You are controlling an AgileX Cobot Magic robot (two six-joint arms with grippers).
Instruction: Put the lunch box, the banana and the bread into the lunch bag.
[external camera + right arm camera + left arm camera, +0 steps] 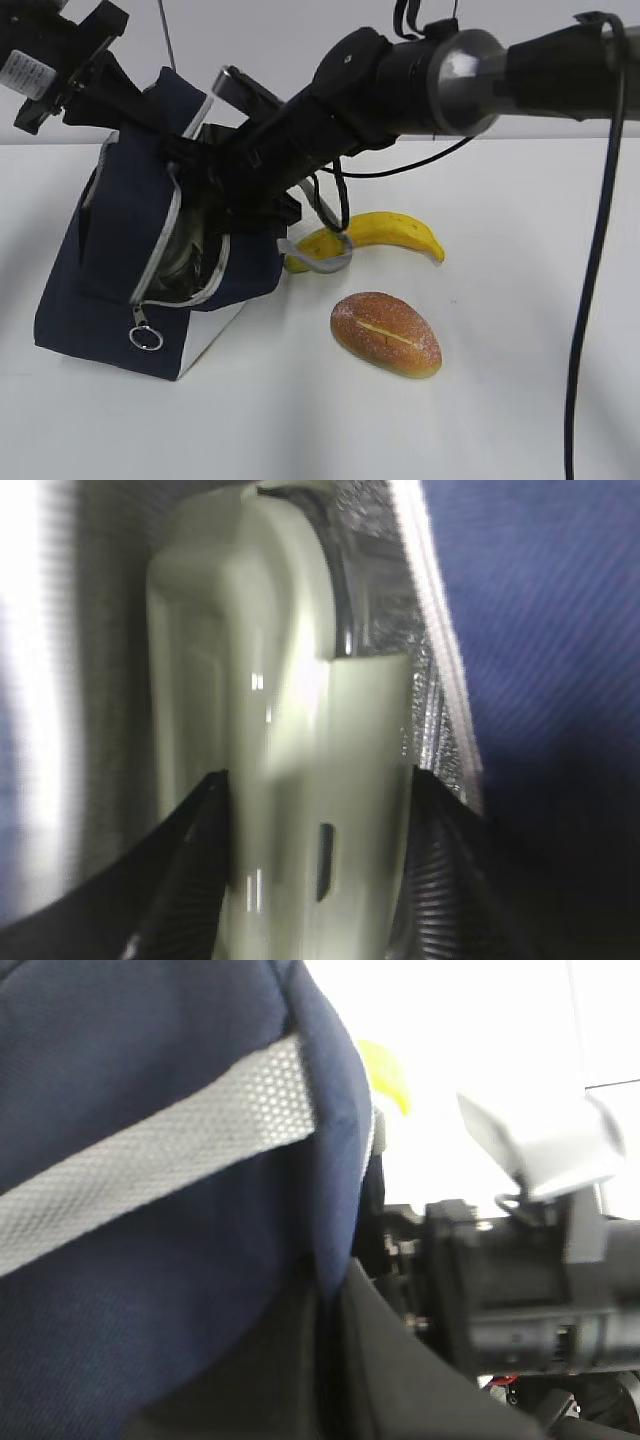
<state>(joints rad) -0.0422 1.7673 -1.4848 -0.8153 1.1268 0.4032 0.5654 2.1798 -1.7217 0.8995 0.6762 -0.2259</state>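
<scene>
One box [290,730], sage lid showing, sits inside the tilted bag [110,290] at left, clamped between the right end effector [315,860] fingers; only the right wrist view shows it clearly; left end effector clenched on the bag's top; banana [395,232] and bread [386,333] lie on the surface at centre.

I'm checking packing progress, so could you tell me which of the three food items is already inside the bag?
The lunch box: the right gripper holds it inside the lunch bag, while the banana and bread lie on the table.

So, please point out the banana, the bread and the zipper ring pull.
banana [395,228]: exterior view, middle of its curved body.
bread [386,333]: exterior view, pale slash on top.
zipper ring pull [145,338]: exterior view, the ring.
</scene>
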